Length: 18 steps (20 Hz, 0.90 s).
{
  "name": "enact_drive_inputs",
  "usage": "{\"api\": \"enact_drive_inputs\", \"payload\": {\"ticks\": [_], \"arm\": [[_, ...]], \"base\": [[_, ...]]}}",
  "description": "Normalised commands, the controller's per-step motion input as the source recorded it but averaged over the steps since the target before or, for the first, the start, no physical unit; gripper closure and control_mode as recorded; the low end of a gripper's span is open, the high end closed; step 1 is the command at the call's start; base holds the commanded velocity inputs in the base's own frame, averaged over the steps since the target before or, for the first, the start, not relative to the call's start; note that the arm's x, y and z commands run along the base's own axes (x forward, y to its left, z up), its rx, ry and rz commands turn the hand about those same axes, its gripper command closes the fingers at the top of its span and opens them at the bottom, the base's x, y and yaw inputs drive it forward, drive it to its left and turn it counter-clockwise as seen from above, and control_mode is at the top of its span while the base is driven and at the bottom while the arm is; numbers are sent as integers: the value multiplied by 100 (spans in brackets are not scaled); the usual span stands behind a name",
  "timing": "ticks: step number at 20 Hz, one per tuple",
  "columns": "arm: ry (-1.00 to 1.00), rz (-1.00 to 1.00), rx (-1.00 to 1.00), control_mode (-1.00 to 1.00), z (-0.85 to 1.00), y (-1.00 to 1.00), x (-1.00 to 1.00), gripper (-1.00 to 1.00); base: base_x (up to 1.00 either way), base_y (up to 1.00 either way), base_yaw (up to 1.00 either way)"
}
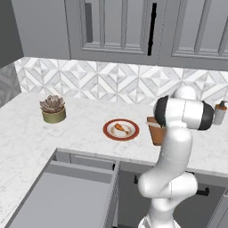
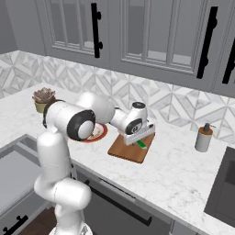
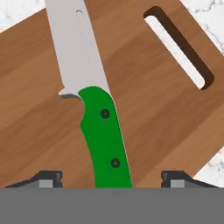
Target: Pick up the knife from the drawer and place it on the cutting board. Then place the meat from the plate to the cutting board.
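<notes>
Knife (image 3: 105, 131): bright green handle with two dark rivets, plain grey blade. Lies flat on the cutting board (image 3: 39, 131), blade pointing away from the hand. In the right base view its green handle shows just under the hand, on the board (image 2: 131, 151). No maker's mark or writing can be read on blade or handle.

Cutting board: brown wood, rectangular, with a slotted hand-hole near one end (image 3: 179, 52). Rests on the marble desk (image 2: 183, 179), just beside the plate. No label visible.

Gripper (image 3: 111, 177): held low over the board. The jaws stand wide apart, one tip (image 3: 46, 178) on each side of the green handle, neither touching it; they grip nothing.

Plate (image 1: 121, 129): round, red-brown rim, cream centre, on the desk left of the board.

Meat (image 1: 120, 128): small orange-red chunk, lying on the plate.

Drawer (image 1: 67, 196): grey, pulled out below the desk edge, inside flat and plain.

Potted plant (image 1: 53, 109): reddish succulent in a squat olive pot, on the desk well left of the plate.

Soap bottle (image 2: 203, 137): pale body, dark pump, on the desk right of the board. Any label too small to read.

Wall cabinets (image 2: 137, 32): grey doors with black bar handles, above a patterned tile wall.
</notes>
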Motion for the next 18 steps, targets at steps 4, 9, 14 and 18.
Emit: {"api": "enact_drive_inputs", "payload": {"ticks": [4, 9, 14, 18], "arm": [[-32, 0, -7, -100, 95, 1, -14, -100], [-4, 0, 0, -100, 71, 66, -23, -100], [-1, 0, 0, -100, 32, 98, -2, -100], [0, -1, 0, -100, 4, 100, 0, -100]], "base": [[0, 0, 0], [0, 0, 0], [0, 0, 0], [0, 0, 0]]}}
